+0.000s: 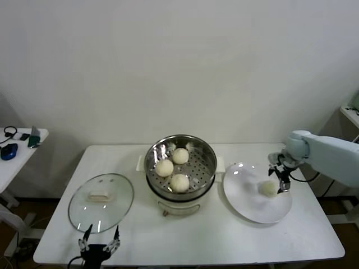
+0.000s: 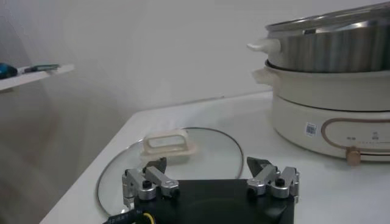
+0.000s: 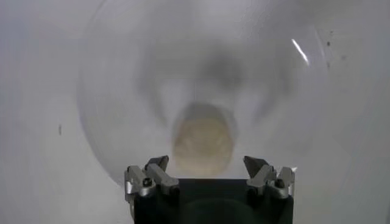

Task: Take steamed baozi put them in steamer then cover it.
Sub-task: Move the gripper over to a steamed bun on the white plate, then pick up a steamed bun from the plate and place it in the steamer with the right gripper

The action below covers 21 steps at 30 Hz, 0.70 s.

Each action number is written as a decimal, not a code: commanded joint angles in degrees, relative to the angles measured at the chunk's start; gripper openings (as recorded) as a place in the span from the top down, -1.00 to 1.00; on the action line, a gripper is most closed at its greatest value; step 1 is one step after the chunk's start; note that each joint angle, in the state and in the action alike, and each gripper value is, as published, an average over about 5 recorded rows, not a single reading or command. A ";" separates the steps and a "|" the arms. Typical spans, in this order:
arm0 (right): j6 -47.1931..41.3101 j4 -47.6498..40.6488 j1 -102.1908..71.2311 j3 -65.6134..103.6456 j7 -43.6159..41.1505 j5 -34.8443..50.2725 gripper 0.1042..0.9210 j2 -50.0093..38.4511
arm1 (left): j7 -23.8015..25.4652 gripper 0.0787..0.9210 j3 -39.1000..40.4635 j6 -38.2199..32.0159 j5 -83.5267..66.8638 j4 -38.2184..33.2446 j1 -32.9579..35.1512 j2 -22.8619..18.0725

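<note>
Baozi point(image 1: 270, 188) on white plate point(image 1: 247, 204) beside steamer point(image 1: 180, 162), three more baozi inside it; my right claw point(image 1: 282, 180) spread wide above that bun. Left claw point(image 1: 99, 244) open near cover point(image 1: 101, 202).

Right arm reaching in from 3 o'clock, wrist bent downward, right gripper point(image 1: 280, 182) hanging with fingers point(image 3: 150, 176) spread wide, nothing between them. Left arm low at 7 o'clock near the front edge, left gripper point(image 1: 99, 244) pointing toward 12 o'clock, fingers point(image 2: 149, 181) likewise wide apart, empty.
</note>
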 commanded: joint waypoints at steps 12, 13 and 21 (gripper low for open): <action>-1.63 -2.21 -5.10 5.39 2.15 -2.67 -0.53 0.58 | -0.10 -0.77 0.24 0.02 0.08 -0.55 0.19 0.40; -1.75 -1.40 -3.68 4.73 2.18 -2.30 -0.50 0.42 | -0.09 -0.77 0.29 0.04 0.09 -0.64 0.17 0.43; -4.14 11.83 22.09 -11.77 1.53 10.71 -0.42 0.71 | -0.08 -0.77 0.62 0.34 0.11 -1.41 0.18 1.09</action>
